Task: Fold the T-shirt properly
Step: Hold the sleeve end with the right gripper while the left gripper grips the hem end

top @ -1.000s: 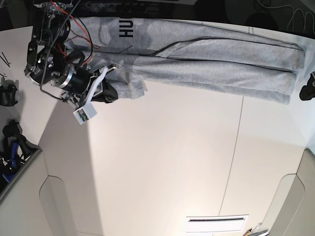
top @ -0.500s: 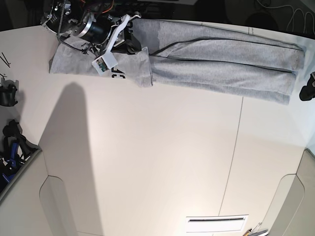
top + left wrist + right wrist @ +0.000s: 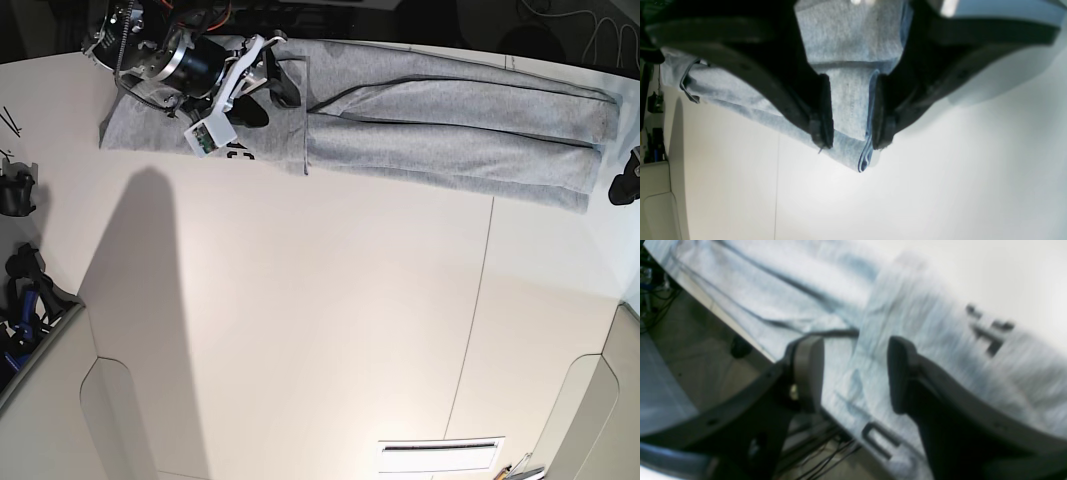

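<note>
At the upper left of the base view, the right gripper (image 3: 283, 88) hovers over the folded-back end of the T-shirt (image 3: 450, 125), its jaws standing apart with nothing between them; the right wrist view confirms the gap, with cloth lying below both dark fingers (image 3: 806, 370). The flap it sits above shows black lettering (image 3: 988, 335) and overlaps the rest of the garment, which stretches as a long, narrow grey band along the top edge of the frame toward the right. At the far right edge of the base view, only a dark sliver of the left gripper (image 3: 625, 185) shows; the left wrist view places its fingers (image 3: 821, 110) on either side of the shirt's layered corner (image 3: 853, 110), with cloth between them, but whether they pinch it or merely straddle it cannot be told.

The step in hand appears to be the crosswise fold: one end is laid over, the other is yet to come. The next move likely calls for the left arm to lift its end and carry it across, keeping the layers aligned.

The white table (image 3: 330, 330) is smooth, crossed by a thin seam. Dark clutter and cables sit at the left margin, and a pale vent-like slot sits at the bottom.
</note>
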Available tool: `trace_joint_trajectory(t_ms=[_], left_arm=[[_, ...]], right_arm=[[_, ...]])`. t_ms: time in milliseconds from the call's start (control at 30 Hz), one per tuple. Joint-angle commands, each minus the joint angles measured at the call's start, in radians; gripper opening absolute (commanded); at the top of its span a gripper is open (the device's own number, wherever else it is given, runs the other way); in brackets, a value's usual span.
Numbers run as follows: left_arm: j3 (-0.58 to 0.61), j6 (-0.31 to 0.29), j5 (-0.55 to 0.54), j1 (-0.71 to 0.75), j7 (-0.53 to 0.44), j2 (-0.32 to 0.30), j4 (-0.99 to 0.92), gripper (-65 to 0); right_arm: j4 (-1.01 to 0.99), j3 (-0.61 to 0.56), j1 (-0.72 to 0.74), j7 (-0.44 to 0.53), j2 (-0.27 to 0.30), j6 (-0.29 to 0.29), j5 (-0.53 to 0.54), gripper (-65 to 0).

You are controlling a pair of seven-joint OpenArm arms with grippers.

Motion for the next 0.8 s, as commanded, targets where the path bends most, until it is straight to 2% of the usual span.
trace_joint_trajectory(t_ms=[0,100,167,267,433,600,767], left_arm=[[-0.009,-0.008,-0.023,0.005,-0.017,-0.025,0.015,-40.5],[-0.009,-0.008,0.004,0.026,-0.018,-0.025,0.015,-31.4],[-0.009,-0.008,0.063,0.03,-0.018,-0.025,0.015,-28.7],[-0.009,-0.008,0.101,0.03,-0.026,-0.025,0.011,-28.7],[-0.009,-0.008,0.055,0.029,-0.027,-0.019,-0.037,-28.7],[-0.009,-0.008,0.052,0.029,-0.068,-0.017,-0.141,-28.7],[-0.009,-0.008,0.031,0.03,-0.019,-0.008,-0.178,-28.7]], right_arm=[[0.021,0.002,0.008,0.019,0.003,0.002,0.002,-34.6],[0.021,0.016,0.02,0.024,0.003,-0.002,-0.029,-34.6],[0.021,0.04,0.029,0.024,0.003,-0.002,-0.029,-34.6],[0.021,0.093,0.039,0.056,0.003,-0.002,-0.029,-34.6],[0.021,0.199,0.063,0.061,0.003,-0.002,-0.029,-34.6],[0.021,0.286,0.064,0.061,0.011,-0.002,0.012,-34.6],[0.021,0.309,0.064,0.061,0.011,-0.002,0.031,-34.6]])
